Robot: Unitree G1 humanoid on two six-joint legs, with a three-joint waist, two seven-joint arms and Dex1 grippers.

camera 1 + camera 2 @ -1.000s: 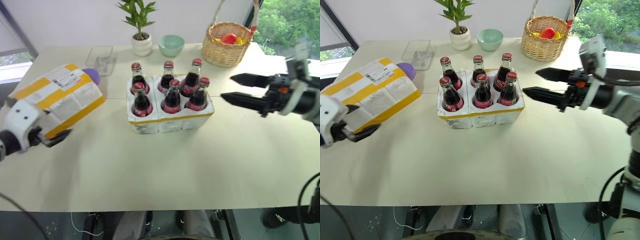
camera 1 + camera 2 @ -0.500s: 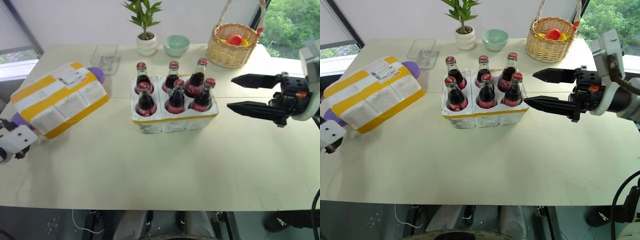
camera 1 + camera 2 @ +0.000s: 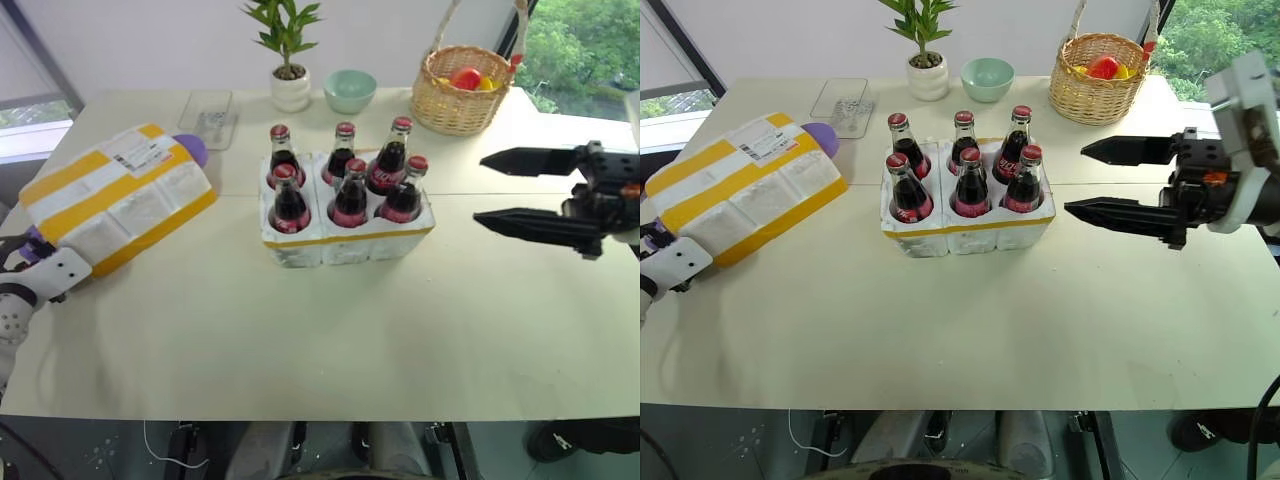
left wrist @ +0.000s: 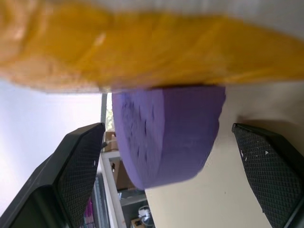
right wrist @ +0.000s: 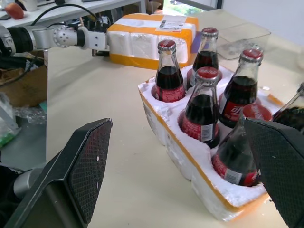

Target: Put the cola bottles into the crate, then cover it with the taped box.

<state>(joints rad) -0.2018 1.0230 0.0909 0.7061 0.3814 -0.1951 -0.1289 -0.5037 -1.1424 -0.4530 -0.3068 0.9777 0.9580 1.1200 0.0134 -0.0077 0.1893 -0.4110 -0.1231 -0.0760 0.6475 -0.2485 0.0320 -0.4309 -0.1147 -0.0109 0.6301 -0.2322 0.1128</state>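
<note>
The left hand [image 4: 166, 156], fingers spread, straddles the taped box's [image 3: 115, 205] near purple end, the box's long axis running far-right, left of the crate [image 3: 345, 235].

A pale wooden table [image 3: 330, 330] carries, along its far edge, a clear plastic tray [image 3: 205, 116], a small potted plant [image 3: 289, 62] in a white pot and a mint-green bowl [image 3: 350, 90]. A wicker basket [image 3: 464, 94] holding red and yellow fruit stands at the far right corner.
</note>
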